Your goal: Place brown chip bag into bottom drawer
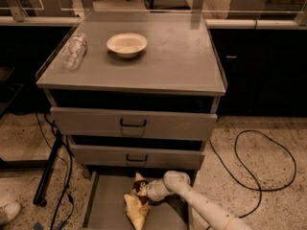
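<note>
The brown chip bag (pixel 136 201), dark brown on top and pale yellow below, sits inside the pulled-out bottom drawer (pixel 103 210), near its middle. My white arm comes in from the lower right, and my gripper (pixel 147 193) is against the bag's upper right side. The arm's end hides the fingertips, so I cannot tell whether the bag rests on the drawer floor or hangs just above it.
Two higher grey drawers with black handles (pixel 133 123) are pushed in. On the cabinet top lie a white bowl (pixel 126 44) and a clear plastic bottle (pixel 74 51). A black cable (pixel 261 162) loops on the floor at right. A black stand leg (pixel 48 171) is at left.
</note>
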Controlling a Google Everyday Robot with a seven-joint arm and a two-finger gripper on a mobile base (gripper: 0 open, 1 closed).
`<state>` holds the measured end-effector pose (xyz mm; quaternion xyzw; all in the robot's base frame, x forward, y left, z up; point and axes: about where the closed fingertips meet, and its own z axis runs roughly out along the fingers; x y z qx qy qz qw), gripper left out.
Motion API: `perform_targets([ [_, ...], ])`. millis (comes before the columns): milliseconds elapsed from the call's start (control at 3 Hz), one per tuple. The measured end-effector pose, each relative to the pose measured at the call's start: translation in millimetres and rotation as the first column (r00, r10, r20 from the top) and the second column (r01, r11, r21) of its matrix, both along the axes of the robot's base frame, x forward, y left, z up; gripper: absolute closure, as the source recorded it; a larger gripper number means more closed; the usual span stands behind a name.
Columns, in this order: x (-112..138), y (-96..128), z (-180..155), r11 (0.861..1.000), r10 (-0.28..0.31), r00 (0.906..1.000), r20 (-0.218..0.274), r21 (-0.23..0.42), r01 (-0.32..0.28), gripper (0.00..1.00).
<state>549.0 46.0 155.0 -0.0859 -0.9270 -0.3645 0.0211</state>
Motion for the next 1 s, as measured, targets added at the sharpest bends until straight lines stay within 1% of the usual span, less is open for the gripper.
perform_targets([
  [333,-0.2,0.0,-0.4,1.0,0.0,1.0,-0.001,0.0,0.0,1.0],
  [667,-0.2,0.0,-0.4,1.0,0.0,1.0,-0.001,0.0,0.0,0.87],
  [1000,-0.2,0.1,-0.5,1.0,0.0,1.0,-0.001,0.0,0.0,0.63],
])
